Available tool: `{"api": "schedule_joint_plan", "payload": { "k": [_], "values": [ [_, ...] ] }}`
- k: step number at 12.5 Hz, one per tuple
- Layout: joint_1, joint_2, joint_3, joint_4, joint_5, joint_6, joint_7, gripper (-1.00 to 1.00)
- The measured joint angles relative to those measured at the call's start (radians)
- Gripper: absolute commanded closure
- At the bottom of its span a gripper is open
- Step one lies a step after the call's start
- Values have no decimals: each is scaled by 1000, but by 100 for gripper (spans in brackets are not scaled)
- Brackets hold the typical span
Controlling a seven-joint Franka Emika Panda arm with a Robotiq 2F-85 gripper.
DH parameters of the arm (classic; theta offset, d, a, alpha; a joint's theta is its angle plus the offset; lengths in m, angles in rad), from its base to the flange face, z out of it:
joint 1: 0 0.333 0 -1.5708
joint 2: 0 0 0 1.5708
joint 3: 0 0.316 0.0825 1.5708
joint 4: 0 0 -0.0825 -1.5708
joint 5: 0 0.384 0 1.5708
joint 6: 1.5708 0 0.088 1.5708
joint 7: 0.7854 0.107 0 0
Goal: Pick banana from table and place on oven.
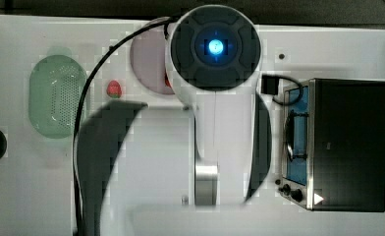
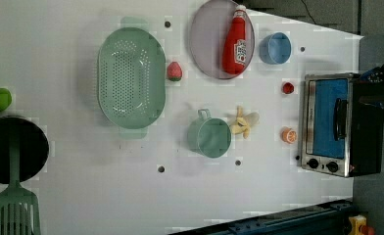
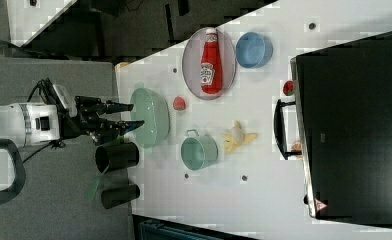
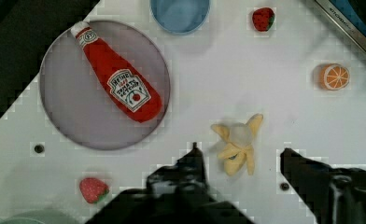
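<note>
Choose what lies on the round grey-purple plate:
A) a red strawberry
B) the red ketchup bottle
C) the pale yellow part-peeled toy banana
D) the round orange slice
B: the red ketchup bottle lies flat on the round grey-purple plate, while the banana rests on the white table.

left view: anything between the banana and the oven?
Only the orange slice, close to the oven front and lower than the banana in the left view; otherwise bare table.

On the white desk (image 2: pixel 58 186) dotted with dark holes lie a pale yellow banana (image 2: pixel 244 122), red strawberries (image 2: pixel 174 71), an orange slice (image 2: pixel 289 135), a red ketchup bottle (image 2: pixel 235 41) on a grey plate (image 2: pixel 204 44), a mint perforated colander (image 2: pixel 130 77), a blue bowl (image 2: pixel 275 48), and a black-and-silver oven (image 2: pixel 341 125) with blue glass.
</note>
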Motion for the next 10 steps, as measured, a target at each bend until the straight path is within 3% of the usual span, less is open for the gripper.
{"api": "schedule_joint_plan", "payload": {
  "k": [3, 6, 10],
  "values": [
    [-8, -323, -11, -319, 10, -96, 19, -99],
    [-9, -496, -16, -378, 20, -104, 21, -100],
    [-9, -457, -37, -370, 6, 68, 41, -100]
  ]
}}
